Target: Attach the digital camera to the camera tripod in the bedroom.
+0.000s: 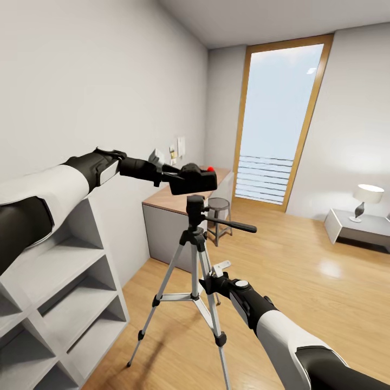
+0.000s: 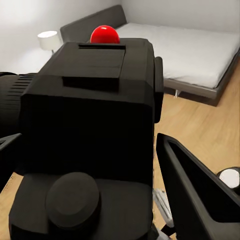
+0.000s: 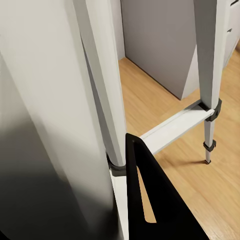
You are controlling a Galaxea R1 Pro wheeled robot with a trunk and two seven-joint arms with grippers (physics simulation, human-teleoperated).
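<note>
The black digital camera [image 1: 194, 180], with a red dot [image 1: 208, 168] on top, hangs directly over the black head [image 1: 195, 206] of the camera tripod [image 1: 190, 254]. My left gripper [image 1: 180, 176] is shut on the camera's side. In the left wrist view the camera [image 2: 95, 105], with a finger on each side, hides the tripod head [image 2: 75, 202]; whether they touch I cannot tell. The pan handle [image 1: 235, 224] sticks out to the right. My right gripper [image 1: 210, 283] is closed around a silver leg [image 3: 97, 75]; one black finger [image 3: 150, 200] presses against it.
A white cube shelf [image 1: 59, 281] stands close on the left against the wall. Behind the tripod are a grey desk [image 1: 168, 216] and a round stool [image 1: 219, 209]. A tall window [image 1: 277, 124] is at the back, a low table with a lamp [image 1: 367, 196] to the right, and a bed [image 2: 195, 50] nearby.
</note>
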